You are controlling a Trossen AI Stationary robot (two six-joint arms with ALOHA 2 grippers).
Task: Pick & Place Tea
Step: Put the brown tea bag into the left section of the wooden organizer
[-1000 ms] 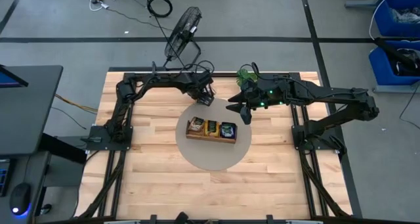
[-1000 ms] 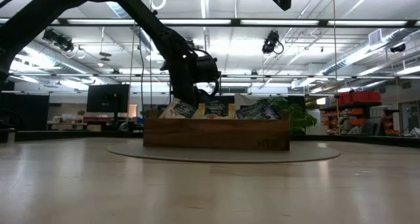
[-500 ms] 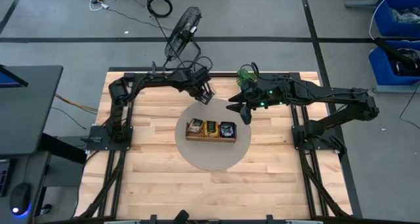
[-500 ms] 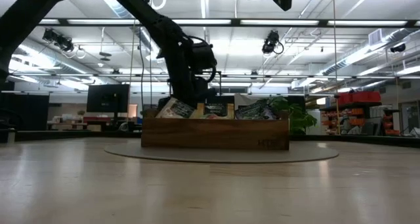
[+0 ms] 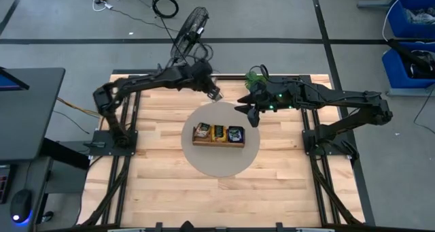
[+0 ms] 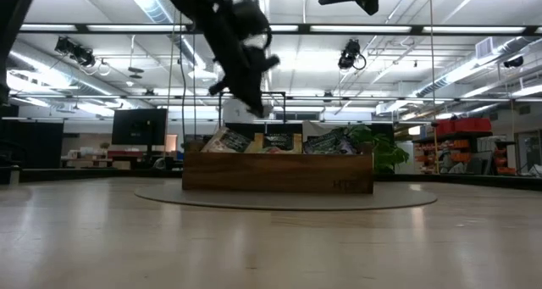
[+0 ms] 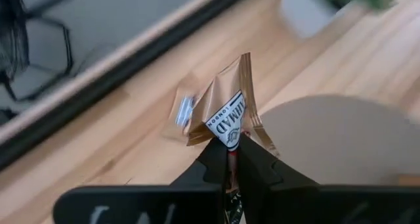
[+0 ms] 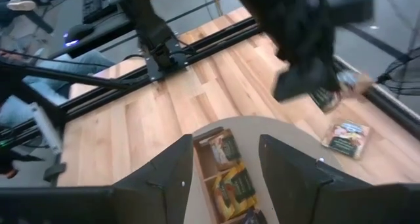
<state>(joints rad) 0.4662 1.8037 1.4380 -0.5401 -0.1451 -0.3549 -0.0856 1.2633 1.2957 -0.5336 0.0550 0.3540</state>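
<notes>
So the left end effector (image 7: 229, 159) has its fingers pinched tight on a brown tea packet (image 7: 226, 104), which sticks out just past the fingertips, lifted clear of the counter (image 5: 156, 184) near the far edge. Right below it sits the rim of the round grey mat (image 5: 221, 165). The right end effector (image 8: 225, 159) hangs with its fingers half open and nothing in them, above the mat's far right side and the wooden tray (image 5: 217, 135). The tray sits mid-mat with more tea packets (image 5: 219, 132) standing in its three compartments. One loose tan packet (image 8: 345, 136) lies flat on the counter near the far edge.
</notes>
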